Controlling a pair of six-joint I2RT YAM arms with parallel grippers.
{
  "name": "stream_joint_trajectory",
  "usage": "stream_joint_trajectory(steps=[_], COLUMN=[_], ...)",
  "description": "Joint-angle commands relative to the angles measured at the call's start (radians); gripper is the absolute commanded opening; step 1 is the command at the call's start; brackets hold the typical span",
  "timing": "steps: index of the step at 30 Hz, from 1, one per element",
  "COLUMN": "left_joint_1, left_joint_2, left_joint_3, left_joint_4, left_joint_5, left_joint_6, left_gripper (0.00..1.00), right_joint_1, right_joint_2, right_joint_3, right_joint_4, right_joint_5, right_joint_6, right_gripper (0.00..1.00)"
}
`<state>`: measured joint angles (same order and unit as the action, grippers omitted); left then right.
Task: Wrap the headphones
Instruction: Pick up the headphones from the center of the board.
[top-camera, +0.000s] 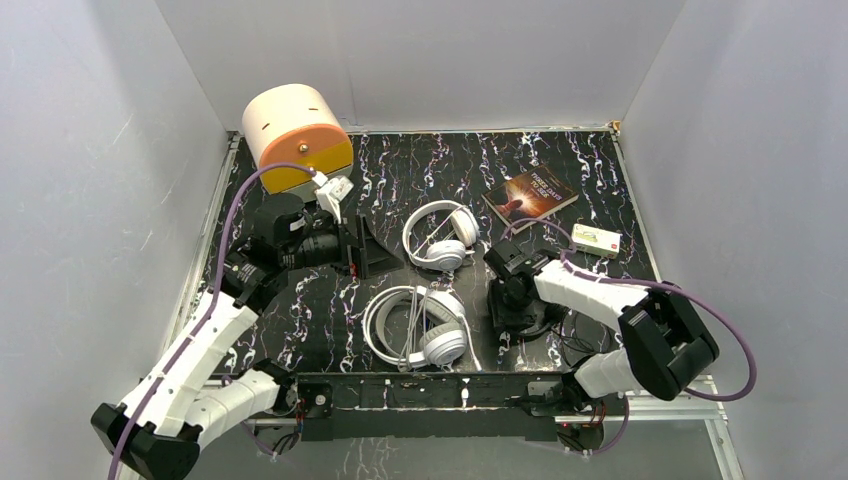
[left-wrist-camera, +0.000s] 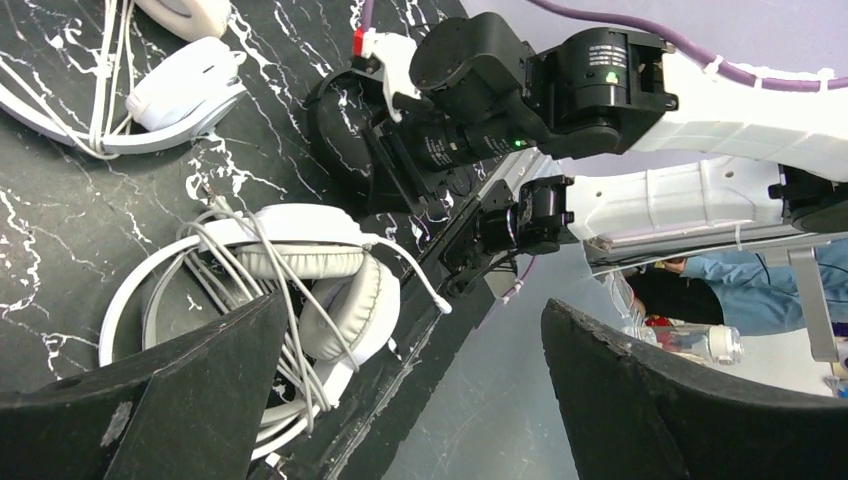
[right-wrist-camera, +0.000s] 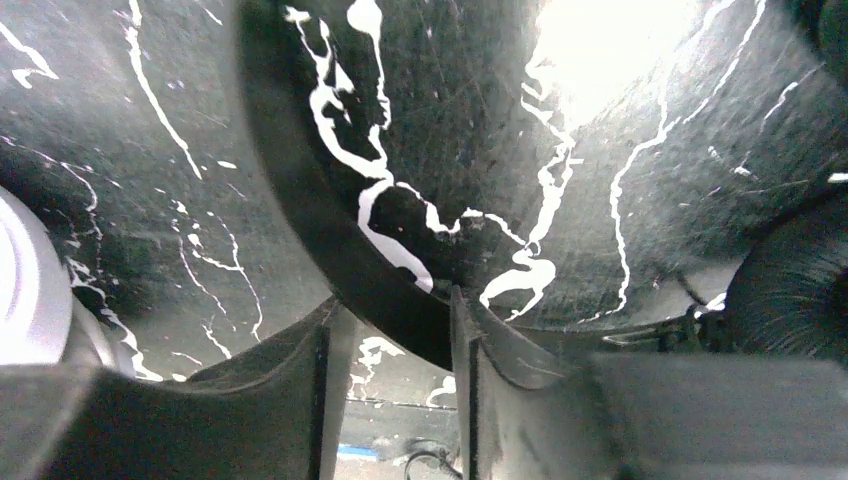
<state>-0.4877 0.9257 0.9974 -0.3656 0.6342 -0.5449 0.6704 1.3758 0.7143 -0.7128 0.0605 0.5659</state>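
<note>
Three headphones lie on the black marbled table (top-camera: 600, 170). The big white over-ear pair (top-camera: 420, 325) (left-wrist-camera: 300, 270) sits near the front edge with its cord bundled over it. Behind it lies the slim white on-ear pair (top-camera: 440, 235) (left-wrist-camera: 180, 85). To the right, the small black pair (top-camera: 545, 322) lies under my right gripper (top-camera: 512, 300). In the right wrist view that gripper (right-wrist-camera: 390, 340) has its jaws half closed, one on each side of the black headband (right-wrist-camera: 290, 180), with both tips at its edges. My left gripper (top-camera: 358, 245) (left-wrist-camera: 410, 400) hangs wide open and empty, left of the white pairs.
A round cream and orange container (top-camera: 295, 135) stands at the back left. A book (top-camera: 530, 195) and a small white box (top-camera: 595, 240) lie at the back right. White walls enclose the table on three sides.
</note>
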Motion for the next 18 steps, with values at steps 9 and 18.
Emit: stream_joint_trajectory(steps=[9, 18], left_joint_1=[-0.003, -0.255], left_joint_2=[0.028, 0.405], left_joint_3=[-0.055, 0.082], left_joint_4=[0.189, 0.333], left_joint_5=[-0.019, -0.359], left_joint_6=[-0.258, -0.329], left_gripper=[0.98, 0.87], right_joint_1=[0.004, 0.005], right_joint_2=[-0.267, -0.507], right_joint_3=[0.098, 0.091], right_joint_4=[0.189, 0.372], right_joint_5=[0.165, -0.181], right_joint_6=[-0.063, -0.375], right_gripper=[0.0, 0.0])
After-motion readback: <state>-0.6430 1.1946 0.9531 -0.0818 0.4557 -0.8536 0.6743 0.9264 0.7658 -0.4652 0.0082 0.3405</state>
